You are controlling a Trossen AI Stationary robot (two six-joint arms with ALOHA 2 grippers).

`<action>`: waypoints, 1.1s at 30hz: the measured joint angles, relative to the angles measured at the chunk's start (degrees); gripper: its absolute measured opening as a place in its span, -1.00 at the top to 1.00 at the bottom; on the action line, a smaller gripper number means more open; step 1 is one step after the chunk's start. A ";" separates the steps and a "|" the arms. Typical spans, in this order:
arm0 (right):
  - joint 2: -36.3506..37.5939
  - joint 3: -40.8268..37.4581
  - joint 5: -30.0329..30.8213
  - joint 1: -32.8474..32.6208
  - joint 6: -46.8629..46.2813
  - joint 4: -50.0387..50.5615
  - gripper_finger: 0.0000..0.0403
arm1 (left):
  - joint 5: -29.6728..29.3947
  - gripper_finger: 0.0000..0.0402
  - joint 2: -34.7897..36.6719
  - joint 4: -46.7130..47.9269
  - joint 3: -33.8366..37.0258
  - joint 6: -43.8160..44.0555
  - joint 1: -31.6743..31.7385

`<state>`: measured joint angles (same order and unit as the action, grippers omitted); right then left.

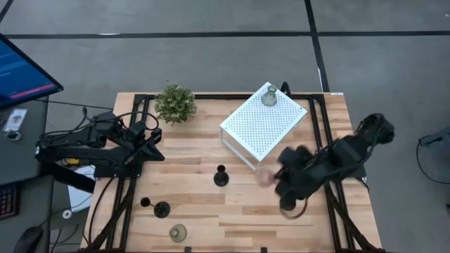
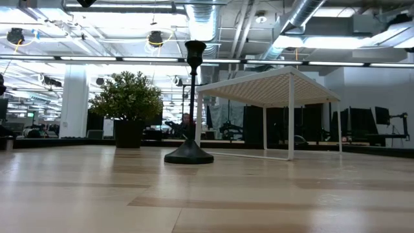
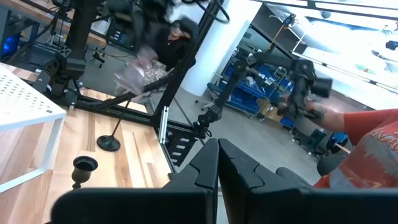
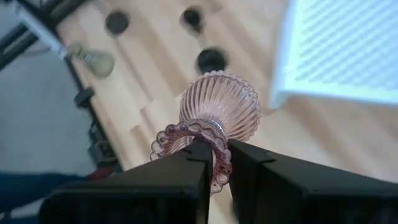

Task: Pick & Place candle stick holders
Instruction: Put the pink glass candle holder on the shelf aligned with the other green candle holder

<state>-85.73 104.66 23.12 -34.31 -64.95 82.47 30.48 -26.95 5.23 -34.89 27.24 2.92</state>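
My right gripper (image 4: 217, 165) is shut on the pink glass candle stick holder (image 4: 221, 106), held high over the table's right half, in front of the white perforated box (image 1: 264, 126). A greenish glass holder (image 1: 269, 96) stands on the box's far corner. Another greenish one (image 1: 178, 233) stands at the near edge. Black holders stand on their round bases at mid-table (image 1: 221, 176) and near left (image 1: 162, 209), (image 1: 145, 202). My left gripper (image 3: 217, 168) is shut and waits level at the table's left side. My right gripper pinches the pink holder's scalloped rim (image 4: 214, 155) between its two fingers. The fingers slant down from above. The ribbed bulb (image 4: 221, 102) hangs below the fingertips, clear of the table.
A green potted plant (image 1: 176, 103) stands at the far edge, left of the box. The box stands on thin legs (image 2: 291, 116), with open room under it. Another black holder stands between the mid-table black holder and the right edge. A person's sleeve (image 3: 373, 149) shows beyond the table.
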 joint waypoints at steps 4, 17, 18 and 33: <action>5.50 0.00 4.99 2.96 0.04 5.55 0.89 | -0.31 0.95 0.00 -0.02 0.00 0.00 0.01; 15.09 -0.35 11.52 29.75 5.40 7.57 0.89 | -3.30 0.95 -0.06 -0.09 0.01 0.01 0.04; 15.35 -0.35 10.89 32.68 5.13 7.57 0.89 | -3.51 0.95 -0.06 -0.11 0.00 0.01 0.04; 7.54 -3.37 -8.08 61.44 26.64 7.51 0.89 | -5.41 0.95 -0.06 -0.13 0.02 0.00 0.05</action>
<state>-78.18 101.29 15.05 27.13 -38.31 89.97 25.07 -27.00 5.10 -34.87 27.24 2.97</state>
